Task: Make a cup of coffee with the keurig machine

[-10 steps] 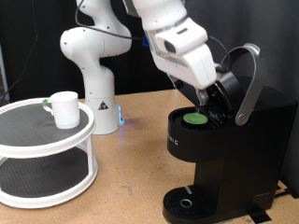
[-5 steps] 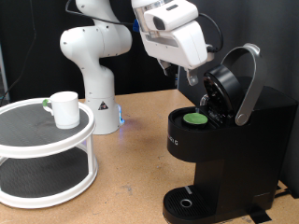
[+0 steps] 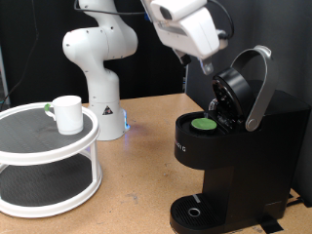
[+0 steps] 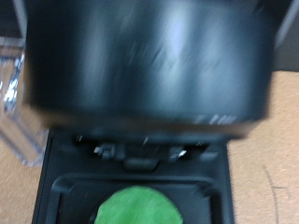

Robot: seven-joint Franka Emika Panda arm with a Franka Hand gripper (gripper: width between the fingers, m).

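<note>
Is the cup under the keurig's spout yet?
No, the cup stands on the round white shelf at the exterior view's left, away from the keurig machine.

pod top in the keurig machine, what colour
Green; the pod top sits in the open keurig machine, clearest in the exterior view.

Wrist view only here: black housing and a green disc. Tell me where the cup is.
Observer: The cup stands on the top tier of the white round stand, at the exterior view's left, away from the keurig machine.
Operator: Report the lid.
Observer: The lid is raised, its silver-grey handle band tilted back.
Operator: Describe the drip base.
Observer: Nothing stands on the drip base.
Operator: Locate the gripper.
Observer: The gripper hangs above the green-topped pod, not touching it.
</note>
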